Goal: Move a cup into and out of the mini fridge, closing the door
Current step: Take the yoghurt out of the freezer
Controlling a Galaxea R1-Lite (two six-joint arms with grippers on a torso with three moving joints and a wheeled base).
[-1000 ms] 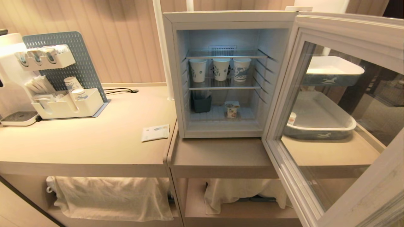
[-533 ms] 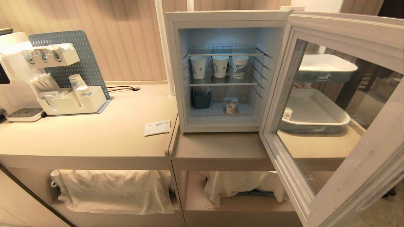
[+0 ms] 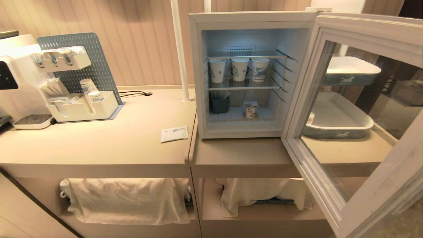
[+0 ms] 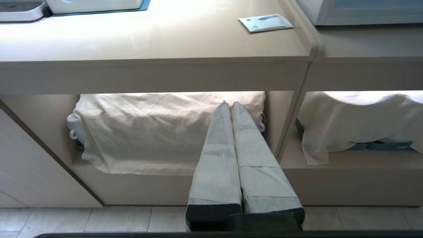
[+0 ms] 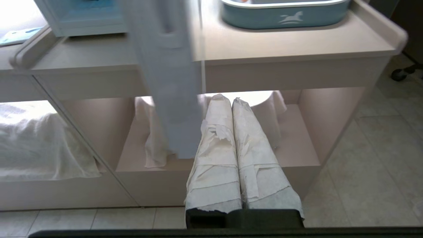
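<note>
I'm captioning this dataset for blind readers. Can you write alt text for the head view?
A white mini fridge stands on a beige counter, its glass door swung wide open. A small yogurt cup sits on its bottom shelf, three paper cups on the shelf above.

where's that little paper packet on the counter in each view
Head view: the packet lies flat on the counter, just left of the fridge.
Left wrist view: the packet lies near the counter's edge.
Right wrist view: a pale blue corner, probably the packet.
Shared landmark: the seam between the two counters.
</note>
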